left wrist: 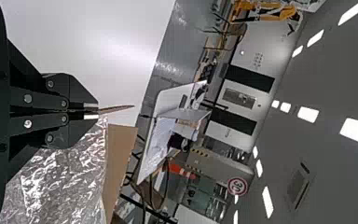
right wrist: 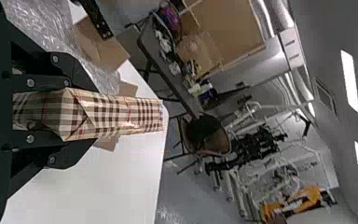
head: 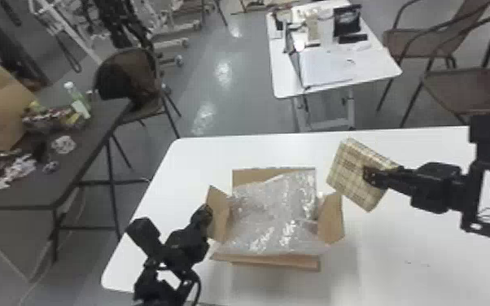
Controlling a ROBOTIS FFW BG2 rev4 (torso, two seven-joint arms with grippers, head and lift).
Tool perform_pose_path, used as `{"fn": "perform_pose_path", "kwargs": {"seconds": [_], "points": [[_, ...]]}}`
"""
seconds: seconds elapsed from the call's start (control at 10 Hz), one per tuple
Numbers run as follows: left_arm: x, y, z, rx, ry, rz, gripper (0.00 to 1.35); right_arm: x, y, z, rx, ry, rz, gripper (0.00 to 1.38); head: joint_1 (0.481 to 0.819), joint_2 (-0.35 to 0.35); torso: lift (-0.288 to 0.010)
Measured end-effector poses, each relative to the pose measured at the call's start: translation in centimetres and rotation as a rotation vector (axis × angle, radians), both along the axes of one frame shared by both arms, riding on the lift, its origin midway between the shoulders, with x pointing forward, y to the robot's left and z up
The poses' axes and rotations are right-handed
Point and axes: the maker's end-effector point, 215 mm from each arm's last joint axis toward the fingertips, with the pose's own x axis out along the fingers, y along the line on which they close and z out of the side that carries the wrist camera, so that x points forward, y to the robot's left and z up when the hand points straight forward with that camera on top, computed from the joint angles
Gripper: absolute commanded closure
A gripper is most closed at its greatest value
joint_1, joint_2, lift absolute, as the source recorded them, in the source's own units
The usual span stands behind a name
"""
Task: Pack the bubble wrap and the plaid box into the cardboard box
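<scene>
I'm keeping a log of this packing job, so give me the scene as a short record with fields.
surface: white table
container: cardboard box, flaps open
bubble wrap: in the cardboard box, spread across its opening and reaching over the near edge
plaid box: outside the cardboard box, to its right, tilted
left gripper: shut on the left flap
right gripper: shut on the plaid box
still to pack: plaid box

Bubble wrap (head: 274,211) boxed; plaid box (head: 350,175) tilted
</scene>
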Motion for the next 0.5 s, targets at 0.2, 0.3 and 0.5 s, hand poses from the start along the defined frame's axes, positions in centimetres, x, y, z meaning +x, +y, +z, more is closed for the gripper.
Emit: {"fn": "perform_pose_path", "kwargs": {"seconds": [0.2, 0.3, 0.5], "points": [[0.1, -0.1, 0.0, 0.002, 0.001, -0.003, 1.13, -1.4, 2.3, -0.9, 0.005, 0.030, 0.128, 1.21, 0.695, 0.350, -0.018], [0.2, -0.2, 0.0, 0.002, 0.002, -0.005, 1.13, -2.4, 3.7, -1.3, 0.019, 0.044, 0.218, 1.21, 0.695, 0.350, -0.018], [0.6, -0.6, 0.0, 0.002, 0.003, -0.012, 1.13, -3.1, 6.5, -2.4, 0.034, 0.041, 0.328, 1.21, 0.695, 0.350, -0.018]]}}
